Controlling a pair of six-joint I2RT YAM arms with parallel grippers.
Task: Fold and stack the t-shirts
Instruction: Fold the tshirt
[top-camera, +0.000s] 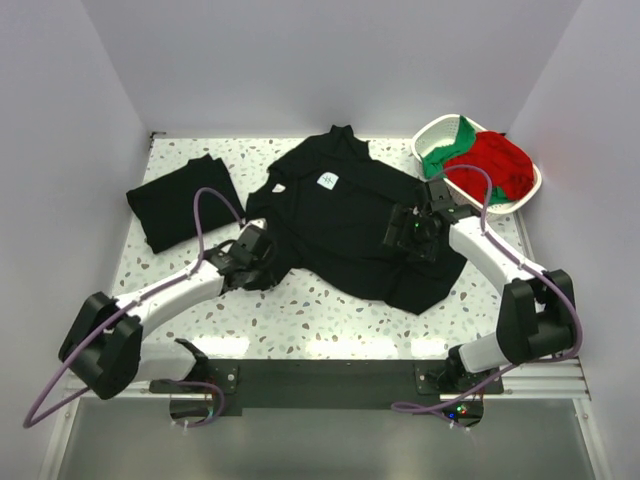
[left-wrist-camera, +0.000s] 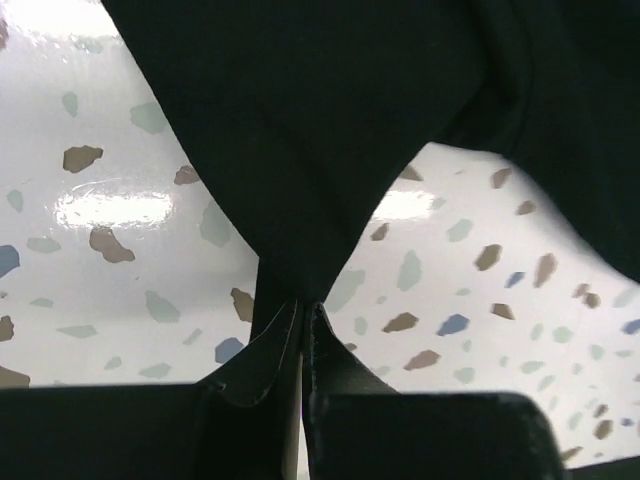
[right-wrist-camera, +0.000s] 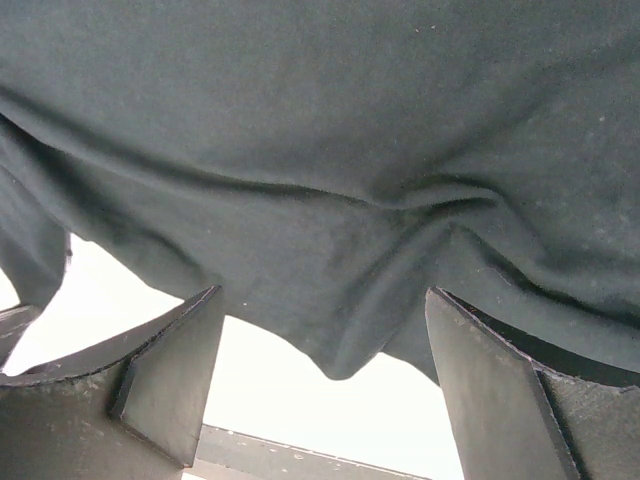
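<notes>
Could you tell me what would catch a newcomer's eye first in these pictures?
A black t-shirt lies spread mid-table, white neck label showing. The left gripper is shut on its edge; the right gripper hangs open over it. At far right, a white basket holds a red shirt and a green shirt.

Your top view is evenly bright and sharp, with soft glare along the front of the terrazzo table (top-camera: 330, 315). In your left wrist view, white glare patches sit on it and the black t-shirt (left-wrist-camera: 320, 120) loses detail. Your right wrist background is blown out white.
</notes>
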